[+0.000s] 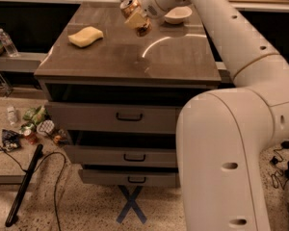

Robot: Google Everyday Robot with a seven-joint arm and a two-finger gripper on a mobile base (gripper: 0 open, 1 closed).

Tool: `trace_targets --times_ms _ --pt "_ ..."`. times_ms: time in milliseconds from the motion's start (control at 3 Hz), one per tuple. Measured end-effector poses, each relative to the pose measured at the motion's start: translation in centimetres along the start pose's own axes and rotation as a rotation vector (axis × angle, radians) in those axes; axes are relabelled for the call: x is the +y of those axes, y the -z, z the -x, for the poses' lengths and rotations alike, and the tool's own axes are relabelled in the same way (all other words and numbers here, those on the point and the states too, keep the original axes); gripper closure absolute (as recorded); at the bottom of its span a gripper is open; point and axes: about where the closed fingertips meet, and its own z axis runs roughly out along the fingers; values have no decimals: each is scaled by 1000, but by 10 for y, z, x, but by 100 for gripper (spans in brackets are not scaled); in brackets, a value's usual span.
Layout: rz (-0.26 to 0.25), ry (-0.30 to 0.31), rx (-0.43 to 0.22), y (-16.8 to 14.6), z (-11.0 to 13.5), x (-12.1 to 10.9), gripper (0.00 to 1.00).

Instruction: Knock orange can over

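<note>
Right of the yellow foam sponge [85, 36], the small orange-gold metal can [130, 6] tilts in the gripper [136, 19], lifted off the table; the claw is closed on it.

orange-gold mottled can [144, 28], silver rim, against the cream gripper [136, 19] above the glossy brown tabletop [173, 57]; yellow sponge [85, 36]; white bowl [178, 15]; blue tape x [131, 205] on speckled floor [86, 211].

Claw [136, 20] at orange can [130, 6], between sponge [85, 36], bowl [178, 15].

the gripper [136, 19] is against the tilted orange can [129, 6] at the far side of the cabinet top [135, 61], between sponge [85, 36] and bowl [178, 15].
</note>
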Motion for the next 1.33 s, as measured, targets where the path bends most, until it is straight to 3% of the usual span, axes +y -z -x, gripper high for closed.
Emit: trace_targets --times_ms 333,667,1000,1333 --pt "63 146 231 20 -22 20 100" --pt "186 289 477 31 -54 47 98" --pt "280 348 583 31 -68 66 68" --pt "325 363 602 28 -68 76 37"
